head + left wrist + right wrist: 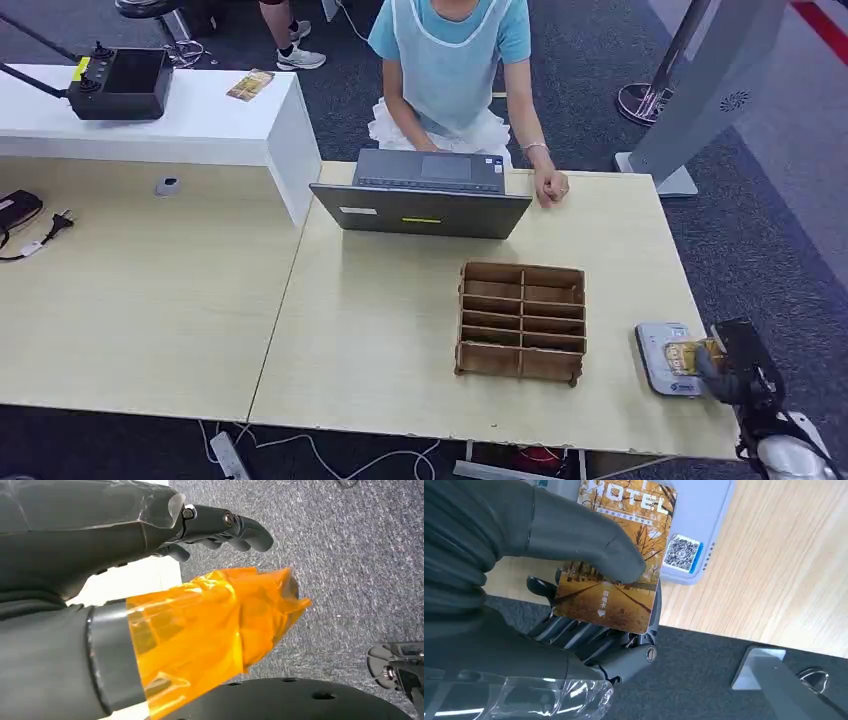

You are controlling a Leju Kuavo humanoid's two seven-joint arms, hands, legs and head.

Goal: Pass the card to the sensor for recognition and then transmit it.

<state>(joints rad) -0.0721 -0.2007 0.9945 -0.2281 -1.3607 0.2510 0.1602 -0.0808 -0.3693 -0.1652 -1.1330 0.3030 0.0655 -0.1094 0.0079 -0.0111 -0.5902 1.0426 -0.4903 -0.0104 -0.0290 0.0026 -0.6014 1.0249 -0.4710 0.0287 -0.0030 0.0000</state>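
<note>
1. the right hand [549, 580] holds the card [616, 555], the thumb pressed on its printed face and the darker fingers [589, 640] backing it from underneath; the grip looks firm, not a loose pinch.
2. the card lies over the sensor [704, 525], a pale grey pad with a small qr sticker; its far end overlaps the pad while its near end sits in the hand past the table [784, 580] edge. whether card and pad touch or stand just apart, i cannot tell.
3. in the head view the right hand [735, 370] is at the near right corner of the table [380, 330], just beside the sensor [660, 355], with the card [685, 355] pointing its long axis across the pad toward the wooden rack [520, 320].
4. the coming move turns on this: the card is already on the sensor, so the reading step seems under way, and passing it on remains. the person's hand [551, 187] rests by the laptop [425, 195] at the far edge, well apart from the card, so the right arm would have to reach forward and leftward.
5. the left hand [215, 525] hangs over the carpet beside the table with its fingers loosely curled and apart, holding nothing; it is far from the card.
</note>
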